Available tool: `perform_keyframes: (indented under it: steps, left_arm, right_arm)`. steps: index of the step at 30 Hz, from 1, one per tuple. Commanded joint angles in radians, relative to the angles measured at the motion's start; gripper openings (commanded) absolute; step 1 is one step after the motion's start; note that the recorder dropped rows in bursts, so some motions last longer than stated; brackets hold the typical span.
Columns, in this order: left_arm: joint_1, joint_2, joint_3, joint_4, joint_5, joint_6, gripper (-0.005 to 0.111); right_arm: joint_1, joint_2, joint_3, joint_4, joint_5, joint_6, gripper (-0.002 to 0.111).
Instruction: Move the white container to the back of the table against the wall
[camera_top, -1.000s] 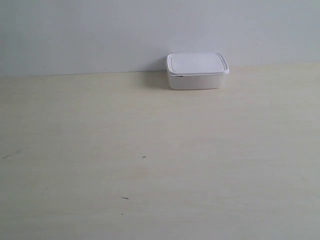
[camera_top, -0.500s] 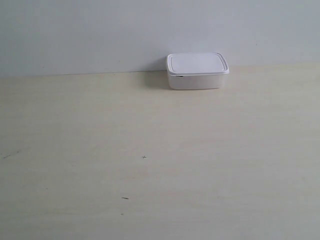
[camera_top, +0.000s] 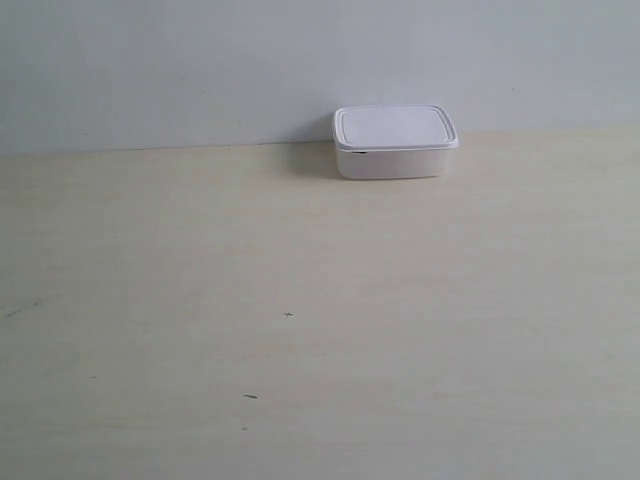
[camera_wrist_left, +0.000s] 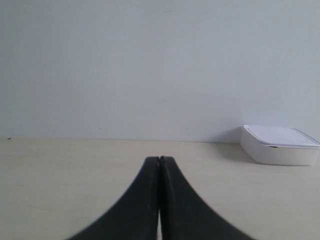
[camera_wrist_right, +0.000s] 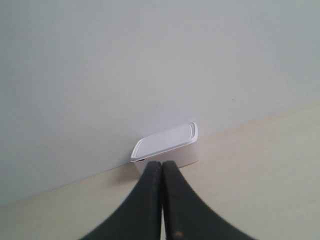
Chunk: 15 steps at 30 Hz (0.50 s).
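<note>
We find the left pincer (camera_wrist_left: 159, 160) shut, its two black fingers (camera_wrist_left: 142, 200) pressed flat against each other with nothing between them, and the right pincer (camera_wrist_right: 162, 164) the same — tips together, gripping nothing. The white container (camera_top: 395, 143) lies ahead of both. From the left pincer it sits well apart, forward and off to one side of the line the tips point along, with a wide stretch of bare table (camera_top: 300, 300) between. From the right pincer it lies almost straight ahead. In that view the closed tips overlap the container's lower edge, so from it alone we cannot tell how much room separates them. The exterior view shows the container standing by itself with open table before it. The container stands upright and level, its lid (camera_top: 393, 127) seated all round, at the far edge of the table where the surface meets the wall (camera_top: 200, 60). Its rear side lies at the foot of the wall — whether it truly touches we cannot tell — and a soft shadow falls on the table and wall beside it. Along the wall the table runs on bare to either side of the container. The whole span from the pincers forward to it is open, marked only by a few tiny dark specks (camera_top: 288, 314).
</note>
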Motion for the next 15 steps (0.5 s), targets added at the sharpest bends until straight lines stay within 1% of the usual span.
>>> perform_keyframes:
  steps: [1,3,12,15]
  left_arm:
    - [0.002,-0.005,0.001,0.001,-0.005,0.005,0.000]
    - [0.002,-0.005,0.001,0.001,-0.005,0.005,0.000]
    - [0.002,-0.005,0.001,0.001,-0.007,0.005,0.000]
    - [0.002,-0.005,0.001,-0.018,-0.012,0.005,0.000]
  right_arm:
    - [-0.004,-0.007,0.005,-0.002,0.000,0.000,0.000]
    - [-0.004,-0.007,0.005,0.023,0.004,0.000,0.000]
    - [-0.004,-0.007,0.005,0.430,0.015,0.000,0.000]
    - [0.003,-0.007,0.005,0.604,0.040,0.000,0.000]
